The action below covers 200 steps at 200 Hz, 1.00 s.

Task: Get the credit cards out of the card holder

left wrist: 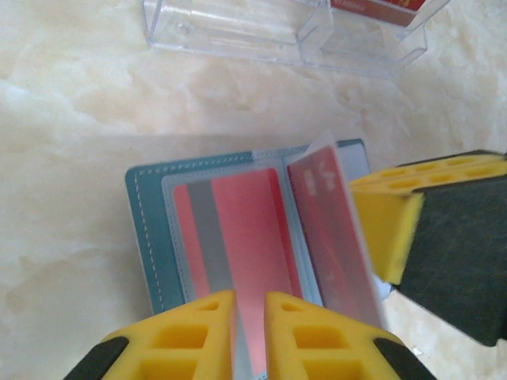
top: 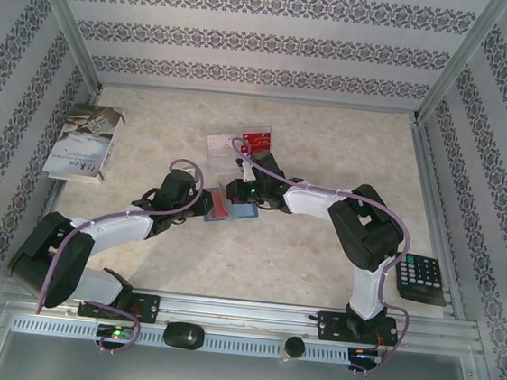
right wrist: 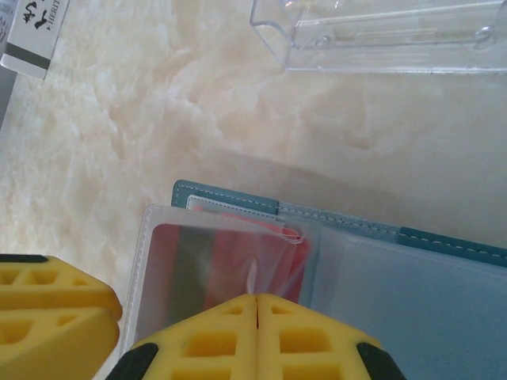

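The left hand has its fingers almost together just above a red credit card. The card sits in the open teal card holder at mid-tabletop. To the right, the right hand, pressed together, pinches the holder's clear sleeve.

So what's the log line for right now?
left end effector: closing just above red plastic card | right end effector: shut on clear plastic sleeve | teal-blue folding card holder: open
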Tool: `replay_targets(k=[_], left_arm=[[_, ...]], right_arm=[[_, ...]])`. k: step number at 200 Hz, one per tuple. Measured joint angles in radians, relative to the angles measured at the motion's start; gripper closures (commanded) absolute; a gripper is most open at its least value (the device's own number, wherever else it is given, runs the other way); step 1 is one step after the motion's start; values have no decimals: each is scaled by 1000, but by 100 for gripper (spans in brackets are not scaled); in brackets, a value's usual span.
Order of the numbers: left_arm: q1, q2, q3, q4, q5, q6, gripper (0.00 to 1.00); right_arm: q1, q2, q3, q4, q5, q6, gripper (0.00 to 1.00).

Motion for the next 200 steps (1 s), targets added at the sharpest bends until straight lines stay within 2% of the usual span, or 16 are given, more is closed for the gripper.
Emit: replay_targets(k=[49,66,81,111,139,155,180,200], left_arm=[[-28,105,60,-2,3,1,79],[-28,137,84,0,5,1,78],[-31,165,101,2,13,1,78],[-45,220,128,4,39,0,76],[-68,247,172,4,56,3,67],[-80,278,218,3,72,5,66],[-86,330,264,9,85,2,63],[-80,287,217,7,56,-3,57]], right_arm=[[0,0,-7,22,0,12,100],[0,-1,-8,28,2,23,78],[0,-17,-24,33,10,34,71],[-18,-132,-87,21,82,36,69],[-51,-283,-127,-17,174,0,68],[-64,-338,-127,-41,217,-32,68],[-65,-359,-138,-77,259,-84,68],[-56,-327,-136,-134,273,-136,69]])
